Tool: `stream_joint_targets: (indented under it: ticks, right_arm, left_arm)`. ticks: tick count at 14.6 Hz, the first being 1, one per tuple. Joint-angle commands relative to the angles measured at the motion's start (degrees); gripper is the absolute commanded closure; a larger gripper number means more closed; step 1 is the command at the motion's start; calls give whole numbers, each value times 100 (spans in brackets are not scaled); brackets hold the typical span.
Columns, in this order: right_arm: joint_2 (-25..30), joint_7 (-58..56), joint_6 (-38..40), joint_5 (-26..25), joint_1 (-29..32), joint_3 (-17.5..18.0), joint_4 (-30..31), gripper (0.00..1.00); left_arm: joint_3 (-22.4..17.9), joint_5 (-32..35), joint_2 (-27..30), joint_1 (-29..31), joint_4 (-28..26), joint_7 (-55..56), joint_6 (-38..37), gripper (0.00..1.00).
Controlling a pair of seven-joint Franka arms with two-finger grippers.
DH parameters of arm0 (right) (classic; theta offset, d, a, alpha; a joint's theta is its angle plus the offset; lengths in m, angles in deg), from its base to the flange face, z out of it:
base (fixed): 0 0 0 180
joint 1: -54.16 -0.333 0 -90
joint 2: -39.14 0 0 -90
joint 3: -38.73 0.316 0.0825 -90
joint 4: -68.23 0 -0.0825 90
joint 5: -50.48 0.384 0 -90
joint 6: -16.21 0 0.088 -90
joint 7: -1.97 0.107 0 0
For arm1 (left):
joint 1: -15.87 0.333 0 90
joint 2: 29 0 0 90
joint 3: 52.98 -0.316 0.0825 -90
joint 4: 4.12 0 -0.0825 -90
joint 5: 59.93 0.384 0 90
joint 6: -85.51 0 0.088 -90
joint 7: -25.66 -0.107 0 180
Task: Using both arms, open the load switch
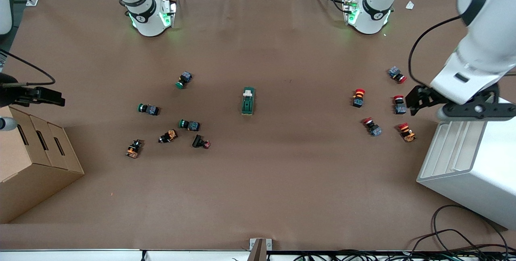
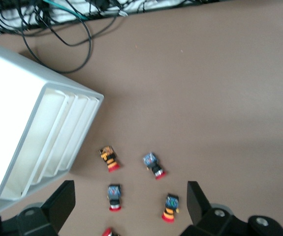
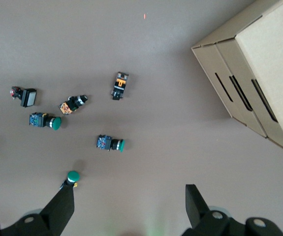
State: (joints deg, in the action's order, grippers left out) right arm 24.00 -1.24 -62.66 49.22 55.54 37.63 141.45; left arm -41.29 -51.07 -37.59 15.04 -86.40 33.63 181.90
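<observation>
One load switch [image 1: 248, 101], five red-capped push buttons [image 1: 358, 97], six buttons [image 1: 148, 109] in green/orange group, one cardboard box [image 1: 30, 160], one white bin [image 1: 471, 164], two arms [image 1: 143, 9]

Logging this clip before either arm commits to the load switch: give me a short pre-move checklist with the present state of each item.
1. Load switch free to approach: ok; it lies alone mid-table, apart from every push button.
2. Left gripper ready to grasp: ok; fingers wide open, nothing held, up over the red push buttons by the white bin.
3. Right gripper ready: ok; open and empty, up over the table by the cardboard box.
4. Either gripper at the switch: not ok; both are at the table's ends.
5. Switch lever position: cannot tell.
</observation>
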Motion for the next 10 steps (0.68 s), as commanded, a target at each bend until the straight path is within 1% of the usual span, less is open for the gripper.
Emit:
stream_joint_targets:
  ticks: [1, 3, 4, 6, 7, 8, 10]
  right_arm:
    - [687, 74, -198, -24, -156, -13, 833, 0]
    - [888, 110, -216, -15, -148, -30, 1035, 0]
    - [1038, 136, -268, -15, -156, -30, 1184, 0]
    - [1380, 477, -339, -15, -174, -30, 1527, 0]
    - [1469, 653, -313, -15, -183, -22, 1572, 0]
    - [1557, 655, -312, -7, -183, -22, 1607, 0]
    - [1863, 637, -513, -7, -157, -13, 1949, 0]
  left_arm:
    - [-438, -603, 322, -4, -59, -558, -366, 0]
    - [-666, -771, 446, -13, -77, -822, -673, 0]
    - [-720, -780, 516, -22, -86, -937, -797, 0]
    - [-746, -780, 621, -4, -86, -955, -1086, 0]
    - [-747, -798, 657, 4, -94, -973, -1201, 0]
    - [-747, -841, 701, 5, -103, -955, -1246, 0]
    - [-755, -842, 876, 13, -304, -946, -1246, 0]
